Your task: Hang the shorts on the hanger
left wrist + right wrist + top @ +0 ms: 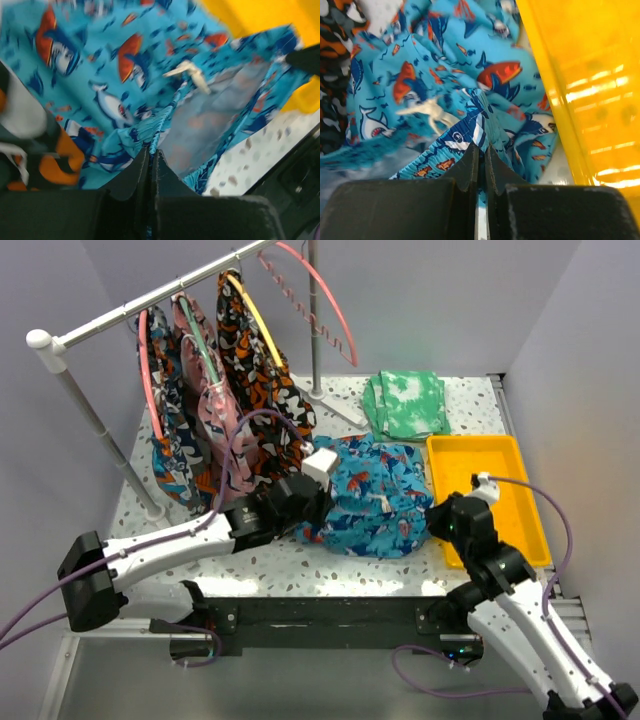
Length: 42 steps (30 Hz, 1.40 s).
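Observation:
The turquoise shark-print shorts (pixel 375 495) lie crumpled on the speckled table between my two arms. My left gripper (pixel 310 502) is shut on the elastic waistband at their left edge. In the left wrist view the left gripper (pixel 151 150) pinches the waistband of the shorts (pixel 100 75), and the white drawstring (pixel 192 72) lies beyond. My right gripper (pixel 440 520) is shut on the right edge of the shorts. In the right wrist view the right gripper (pixel 482 147) bites the waistband of the shorts (pixel 445 65). The coral-pink hanger (pixel 322 285) hangs on the rail, far behind, with nothing on it.
A yellow tray (pixel 510 455) sits right of the shorts, close to my right gripper. Green tie-dye cloth (pixel 407 405) lies folded at the back. Several patterned garments (pixel 230 390) hang from the white rail (pixel 150 300) on the left, beside my left arm.

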Tool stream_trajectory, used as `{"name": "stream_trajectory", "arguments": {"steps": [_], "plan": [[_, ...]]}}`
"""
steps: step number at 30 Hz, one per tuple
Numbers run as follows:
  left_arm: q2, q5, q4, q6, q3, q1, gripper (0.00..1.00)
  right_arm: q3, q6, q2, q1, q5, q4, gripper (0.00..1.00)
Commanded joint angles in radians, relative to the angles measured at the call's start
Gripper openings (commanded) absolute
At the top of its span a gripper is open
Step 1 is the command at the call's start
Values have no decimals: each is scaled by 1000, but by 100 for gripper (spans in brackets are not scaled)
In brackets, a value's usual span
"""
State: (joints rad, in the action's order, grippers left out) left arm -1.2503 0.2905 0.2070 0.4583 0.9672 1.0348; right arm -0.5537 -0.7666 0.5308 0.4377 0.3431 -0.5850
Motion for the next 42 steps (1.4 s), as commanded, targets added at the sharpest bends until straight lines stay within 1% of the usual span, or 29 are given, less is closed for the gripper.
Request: {"name": "stream_trajectory", "arguments": {"steps": [1, 3, 4, 5, 7, 9, 10, 11, 13, 14, 15, 16, 17, 18, 19, 20, 21, 22, 23, 24, 25, 27, 28, 31, 32, 35, 41, 42], "plan": [[32, 5, -78, 129, -134, 27, 0, 89, -155, -155, -2, -82, -33, 11], [45, 15, -83, 170, -202, 30, 1, 90, -161, -172, -2, -93, -84, 20], [52, 21, -81, 181, -231, 34, 4, 84, -158, -176, -2, -108, -94, 23], [57, 21, -86, 197, -245, 41, 10, 55, -149, -175, -2, -110, -113, 33], [69, 19, -95, 206, -275, 53, 21, 17, -131, -170, -2, -122, -133, 41], [71, 10, -97, 204, -283, 54, 37, -40, -97, -160, -2, -119, -142, 54], [72, 7, -92, 203, -286, 57, 39, -58, -79, -154, -2, -119, -133, 60], [72, 4, -86, 201, -286, 56, 41, -93, -48, -120, -4, -115, -109, 70], [77, 1, -86, 198, -291, 57, 45, -132, -4, -53, -2, -128, -61, 74], [80, -4, -98, 198, -294, 57, 46, -173, 30, -10, -2, -134, -15, 75], [80, -16, -107, 195, -300, 57, 47, -192, 41, 96, -2, -156, 17, 75], [84, -42, -116, 192, -309, 57, 47, -218, 50, 150, -2, -168, 34, 76], [86, -48, -121, 192, -315, 57, 47, -298, 76, 202, -2, -179, 33, 75], [88, -56, -124, 188, -320, 59, 46, -342, 95, 304, -2, -211, 36, 75], [92, -60, -123, 184, -324, 60, 46, -379, 127, 339, -1, -231, 51, 72], [94, -59, -113, 175, -324, 62, 46, -434, 179, 374, -2, -245, 106, 71], [92, -41, -77, 169, -314, 62, 45, -519, 258, 455, -2, -236, 208, 70], [95, -30, -70, 166, -309, 62, 45, -563, 283, 522, -2, -213, 223, 70], [100, -28, -66, 160, -309, 62, 45, -668, 332, 569, -2, -193, 228, 71], [104, -31, -67, 158, -315, 64, 45, -727, 363, 610, -2, -179, 226, 71], [114, -36, -70, 158, -320, 62, 45, -833, 390, 695, -2, -185, 238, 71], [121, -42, -77, 158, -328, 64, 45, -918, 450, 767, -4, -211, 269, 71], [126, -48, -72, 158, -326, 62, 45, -1005, 475, 837, -4, -281, 286, 71], [138, -50, -67, 155, -323, 62, 45, -1170, 567, 929, -5, -340, 296, 70], [138, -50, -69, 154, -321, 62, 45, -1201, 601, 983, -4, -343, 304, 72], [147, -60, -81, 143, -314, 62, 45, -1311, 647, 1073, -4, -445, 335, 72], [134, -70, -58, 122, -283, 62, 45, -1494, 632, 1207, -2, -538, 364, 70], [135, -70, -61, 120, -282, 62, 45, -1523, 630, 1265, -2, -558, 358, 70]]}}
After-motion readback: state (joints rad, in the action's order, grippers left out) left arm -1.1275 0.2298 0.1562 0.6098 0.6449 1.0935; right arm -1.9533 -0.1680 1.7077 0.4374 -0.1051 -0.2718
